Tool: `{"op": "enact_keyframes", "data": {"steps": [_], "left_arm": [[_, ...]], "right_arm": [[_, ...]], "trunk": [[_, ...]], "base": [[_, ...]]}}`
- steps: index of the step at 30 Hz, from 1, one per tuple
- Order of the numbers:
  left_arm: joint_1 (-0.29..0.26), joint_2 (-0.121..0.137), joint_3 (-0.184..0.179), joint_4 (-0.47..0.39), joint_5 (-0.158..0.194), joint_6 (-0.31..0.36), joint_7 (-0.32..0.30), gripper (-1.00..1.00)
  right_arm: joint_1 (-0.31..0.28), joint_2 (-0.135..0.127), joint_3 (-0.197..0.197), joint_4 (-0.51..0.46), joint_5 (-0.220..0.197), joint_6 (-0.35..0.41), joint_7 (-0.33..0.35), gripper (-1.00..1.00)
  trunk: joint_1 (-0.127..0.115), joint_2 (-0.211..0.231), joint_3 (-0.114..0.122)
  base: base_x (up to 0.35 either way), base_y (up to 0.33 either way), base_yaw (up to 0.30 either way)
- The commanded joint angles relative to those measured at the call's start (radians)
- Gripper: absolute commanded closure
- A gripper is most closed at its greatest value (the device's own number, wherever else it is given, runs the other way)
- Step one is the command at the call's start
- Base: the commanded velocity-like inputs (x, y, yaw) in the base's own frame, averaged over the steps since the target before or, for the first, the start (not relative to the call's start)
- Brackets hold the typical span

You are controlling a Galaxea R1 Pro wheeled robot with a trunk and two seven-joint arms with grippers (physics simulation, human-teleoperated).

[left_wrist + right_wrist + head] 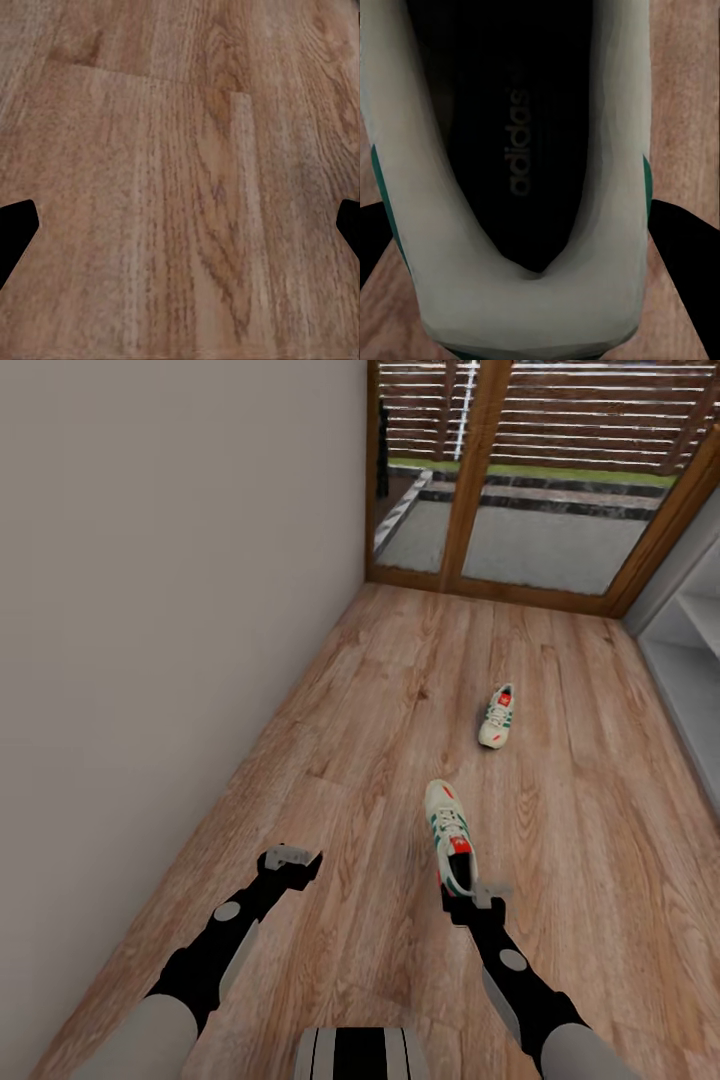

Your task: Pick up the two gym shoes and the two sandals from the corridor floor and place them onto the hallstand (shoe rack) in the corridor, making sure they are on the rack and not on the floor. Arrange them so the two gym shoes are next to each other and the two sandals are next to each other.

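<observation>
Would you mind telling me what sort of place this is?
Probably a home corridor: a wood-plank floor, a plain wall, a glass door at the far end and sneakers lying about.

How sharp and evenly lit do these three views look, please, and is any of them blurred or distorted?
Head view: even flat light, slight softness, wide-angle tilt of the wall; both gym shoes readable. Left wrist view: corridor floor grain soft, no glare. Right wrist view: shoe opening dark and close, edges blurry, insole print legible.
</observation>
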Motion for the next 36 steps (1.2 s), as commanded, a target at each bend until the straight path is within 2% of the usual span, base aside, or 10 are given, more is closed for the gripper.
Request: {"op": "enact_keyframes", "data": {"steps": [1,4,6,11,19,28,33,36], "left_arm": [[0.005,0.005,0.002,0.0,-0.001,0.0,0.005,-1.0],[0.019,0.02,0.004,-0.003,0.0,0.003,0.016,-1.0],[0.039,0.031,0.005,-0.001,0.003,0.004,0.024,-1.0],[0.057,0.034,0.005,-0.004,0.004,0.004,0.027,-1.0],[0.063,0.028,0.002,0.0,0.003,0.004,0.076,-1.0],[0.063,0.014,-0.002,-0.005,-0.001,0.006,0.096,-1.0],[0.067,0.023,0.001,0.002,0.0,0.008,0.125,-1.0],[0.096,0.029,0.003,0.01,0.004,0.004,0.156,-1.0]], "right_arm": [[0.0,-0.001,0.003,0.001,0.0,-0.003,-0.004,1.0],[0.001,-0.01,0.003,0.004,0.002,-0.004,-0.003,1.0],[0.002,-0.04,0.004,0.002,0.001,-0.005,-0.002,1.0],[0.005,-0.06,0.005,0.001,0.001,-0.007,-0.001,1.0],[0.047,-0.065,0.005,0.0,0.002,-0.009,-0.001,1.0],[0.067,-0.062,0.009,0.007,0.008,-0.007,-0.001,1.0],[0.127,-0.065,0.008,0.006,0.006,-0.013,0.0,1.0],[0.15,-0.066,0.008,0.007,0.007,-0.033,0.0,1.0]], "trunk": [[-0.001,0.0,0.005],[-0.002,0.001,0.021],[-0.003,0.001,0.032],[-0.005,0.002,0.059],[-0.009,0.004,0.102],[-0.013,0.006,0.151],[-0.015,0.008,0.178],[-0.016,0.008,0.194]], "base": [[0.0,0.0,-0.123],[0.0,0.0,-0.122],[0.0,0.0,-0.106],[0.0,0.0,-0.093],[0.0,0.0,-0.083],[0.0,0.0,-0.039],[0.0,0.0,-0.004],[0.0,0.0,0.0]]}}
